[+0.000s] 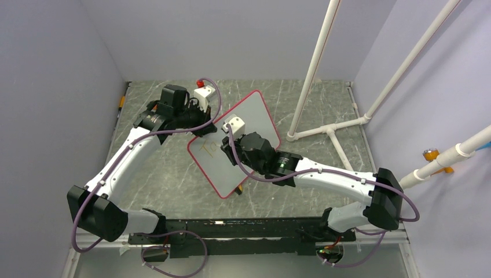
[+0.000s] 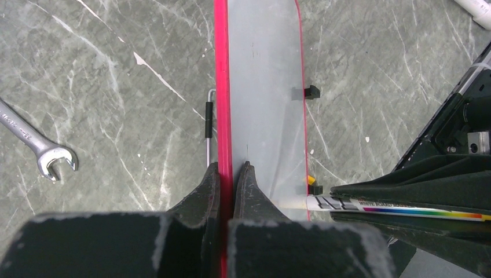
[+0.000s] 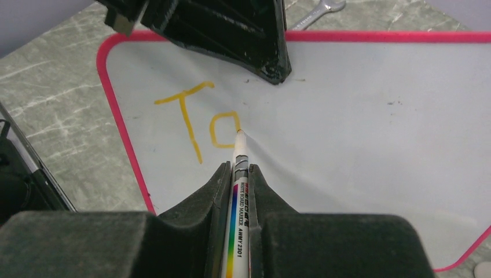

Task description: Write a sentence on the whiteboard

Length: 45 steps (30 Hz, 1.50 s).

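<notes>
Left gripper pinches the whiteboard rim, mid-table. Right gripper pinches the marker, tip at 3 o'clock of the sentence, "To". You should use light, short strokes.

Even soft light, faint shadows; near hands blurred in wrist views.

Whiteboard: glossy white w/ red-pink frame, rounded corners, centre of top view, turned diagonal. Sentence: only orange-yellow "To", near board's left corner.
</notes>
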Each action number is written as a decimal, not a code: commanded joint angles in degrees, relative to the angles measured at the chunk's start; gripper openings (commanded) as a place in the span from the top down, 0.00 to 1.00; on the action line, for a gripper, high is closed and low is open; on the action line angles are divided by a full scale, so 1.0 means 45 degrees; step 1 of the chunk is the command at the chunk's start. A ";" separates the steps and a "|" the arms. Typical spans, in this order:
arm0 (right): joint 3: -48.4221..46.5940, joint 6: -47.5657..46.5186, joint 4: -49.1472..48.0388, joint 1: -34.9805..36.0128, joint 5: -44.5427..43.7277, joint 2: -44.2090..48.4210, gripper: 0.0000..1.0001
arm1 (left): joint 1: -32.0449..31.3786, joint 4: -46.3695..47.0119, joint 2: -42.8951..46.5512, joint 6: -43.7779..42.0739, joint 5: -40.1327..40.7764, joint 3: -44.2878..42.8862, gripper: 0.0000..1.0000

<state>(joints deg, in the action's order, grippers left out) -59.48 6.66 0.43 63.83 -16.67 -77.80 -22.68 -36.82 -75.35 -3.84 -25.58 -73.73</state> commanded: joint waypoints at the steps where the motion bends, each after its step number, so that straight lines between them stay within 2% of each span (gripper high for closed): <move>1: -0.0877 -0.0262 -0.0517 -0.0069 -0.0261 -0.0286 1.00 | -0.0019 -0.0491 -0.0013 -0.1525 0.1652 0.0240 1.00; 7: -0.1063 -0.0164 -0.0557 -0.0052 0.0029 -0.0096 1.00 | -0.0001 -0.0489 0.0002 -0.1512 0.1748 0.0253 1.00; 13: -0.0479 0.0115 -0.0760 -0.0079 0.0250 0.1031 1.00 | 0.0073 -0.0413 0.0016 -0.1417 0.1896 0.0253 1.00; 19: 0.0116 0.0140 -0.0824 -0.0508 -0.0275 0.1683 1.00 | 0.0081 -0.0443 0.0005 -0.1443 0.1879 0.0260 1.00; 26: 0.0386 0.0375 -0.0890 -0.1052 0.0149 0.1577 1.00 | 0.0079 -0.0510 -0.0020 -0.1491 0.1704 0.0223 1.00; 45: -0.0079 0.0394 -0.1207 -0.1105 0.0747 0.0516 1.00 | 0.0088 -0.0616 -0.0062 -0.1540 0.1507 0.0175 1.00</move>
<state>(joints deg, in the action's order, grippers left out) -57.67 8.12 -1.78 59.05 -14.26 -74.98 -22.68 -36.73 -75.18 -3.60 -25.91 -73.73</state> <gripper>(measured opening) 0.138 0.043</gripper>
